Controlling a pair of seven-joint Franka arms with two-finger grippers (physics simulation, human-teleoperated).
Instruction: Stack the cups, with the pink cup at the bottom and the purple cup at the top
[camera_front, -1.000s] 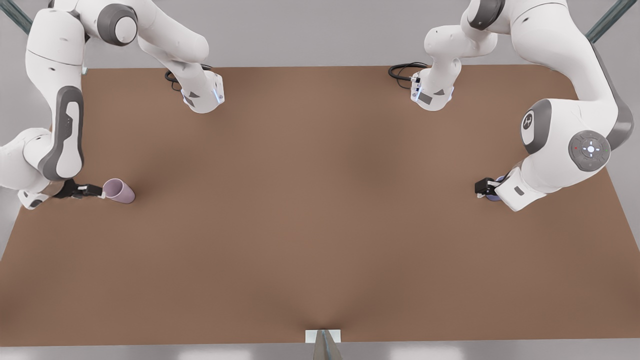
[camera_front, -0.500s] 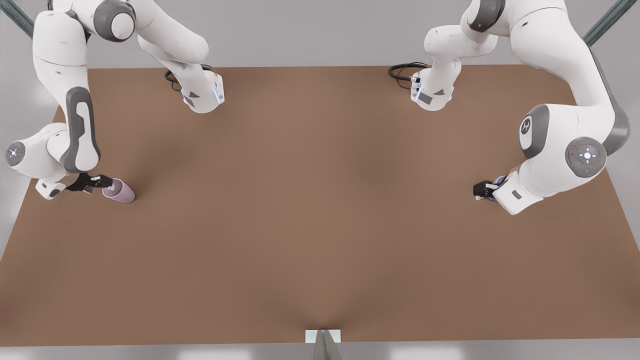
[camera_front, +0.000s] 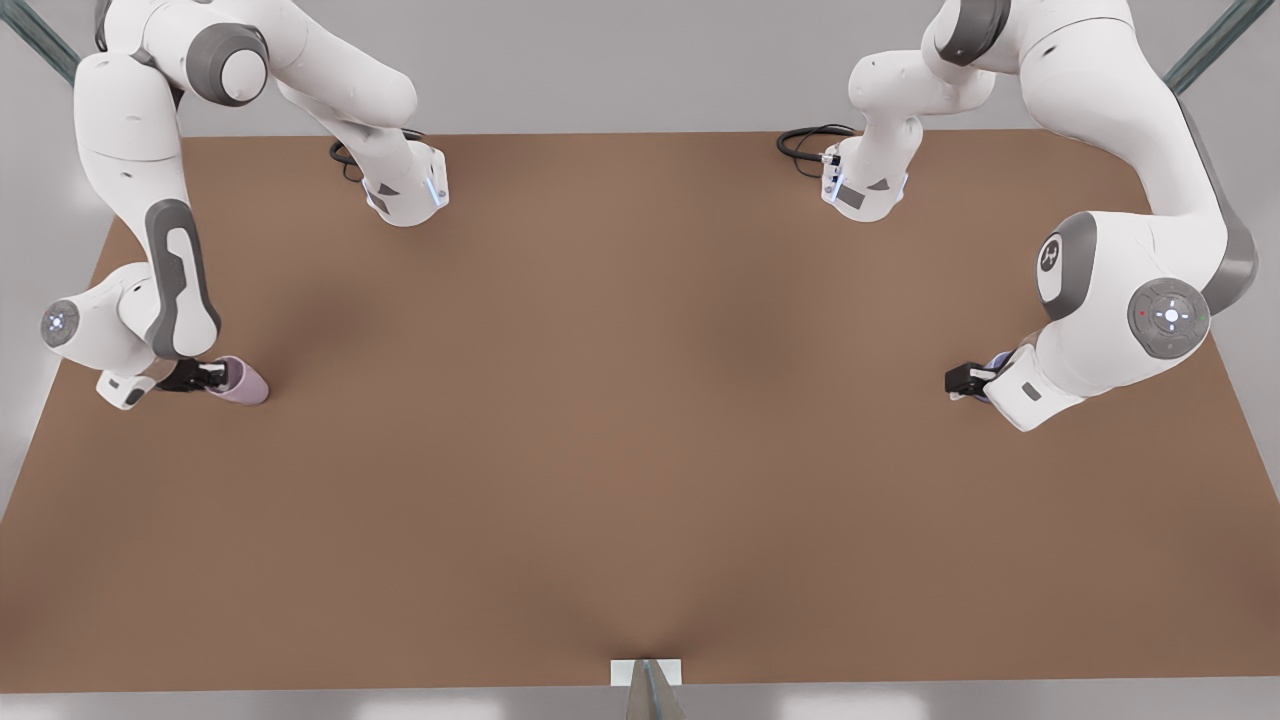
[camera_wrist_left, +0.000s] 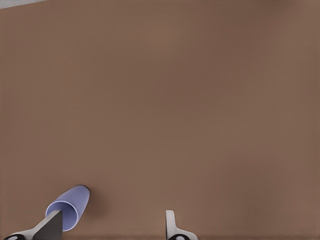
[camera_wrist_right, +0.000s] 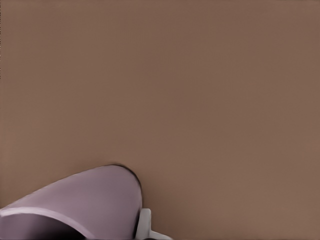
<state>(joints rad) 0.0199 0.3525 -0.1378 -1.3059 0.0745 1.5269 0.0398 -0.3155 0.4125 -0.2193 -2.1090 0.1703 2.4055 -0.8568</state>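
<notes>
The broad brown worktop (camera_front: 640, 420) carries both cups far apart, one at each side edge. At the front view's right, the left arm's end effector (camera_front: 968, 381) is low over the small bluish-lavender tapered purple cup (camera_wrist_left: 69, 207), which stands upright, its open mouth facing the wrist camera. The fingers are spread: one dark finger (camera_wrist_left: 49, 225) overlaps the cup's rim, the pale one (camera_wrist_left: 171, 224) stands well clear of it, so nothing is pinched.

At the front view's left, the right arm's end effector (camera_front: 205, 376) is right at the pale pink-mauve tapered pink cup (camera_front: 243, 383). In the right wrist view one pale fingertip (camera_wrist_right: 145, 226) sits just beside the cup wall; I cannot tell whether the fingers have closed on it.

The step in hand looks like grasping, and stacking has not begun. To do it well, each end effector should centre on its cup's wall before closing, so the cup does not tip over. The pink cup should then be set upright toward the middle first, and the purple cup lowered straight into it, mouth up.
</notes>
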